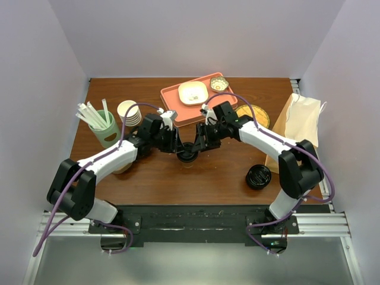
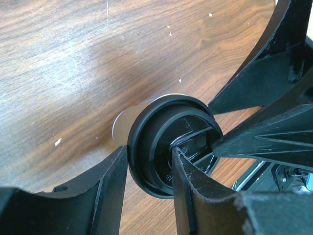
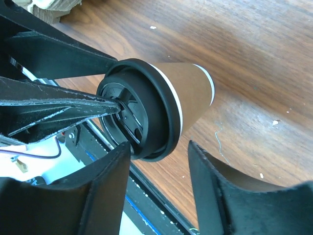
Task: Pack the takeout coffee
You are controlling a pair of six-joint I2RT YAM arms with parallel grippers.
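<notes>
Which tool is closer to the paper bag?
Right. The right tool is at the cup mid-table, left of the bag; the left tool sits farther left, across the cup.

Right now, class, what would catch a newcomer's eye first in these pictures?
Both pincers meet over the takeout coffee at centre. The left pincer pinches the rim of its black lid, and the right pincer straddles it, open. A brown paper bag stands at the right edge, a salmon tray at the back.
</notes>
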